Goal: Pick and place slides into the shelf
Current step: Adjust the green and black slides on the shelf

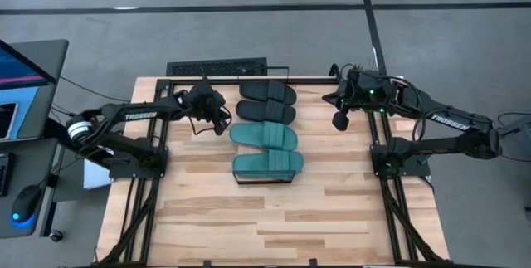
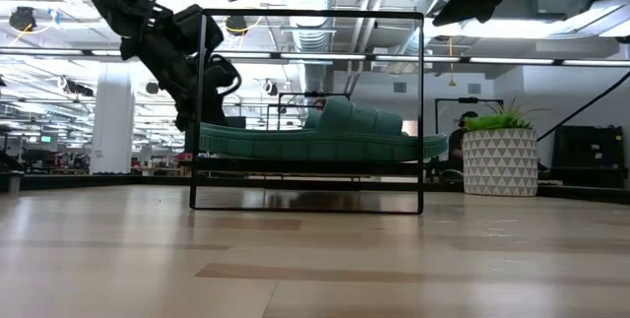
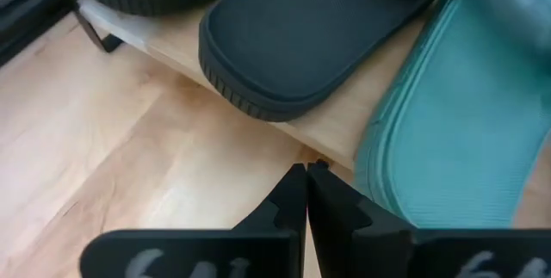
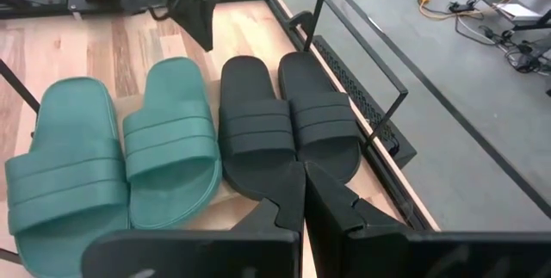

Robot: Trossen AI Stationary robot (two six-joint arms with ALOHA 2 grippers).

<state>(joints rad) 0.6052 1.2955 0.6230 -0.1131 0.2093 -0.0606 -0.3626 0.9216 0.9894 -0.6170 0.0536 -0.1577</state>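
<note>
Four slides (image 1: 265,127) lie side by side on shelf (image 1: 264,178); left gripper (image 1: 222,124) closed empty beside them; right gripper (image 1: 339,121) closed, apart.

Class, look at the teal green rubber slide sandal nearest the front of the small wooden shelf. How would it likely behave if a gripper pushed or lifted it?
The teal green rubber slide sandal lies flat on its wide sole, so it should probably slide, not roll or tip. Its thick, foam-like body suggests it is light and slightly bendy. The raised ribbed strap likely gives a firm, non-slip hold.
</note>
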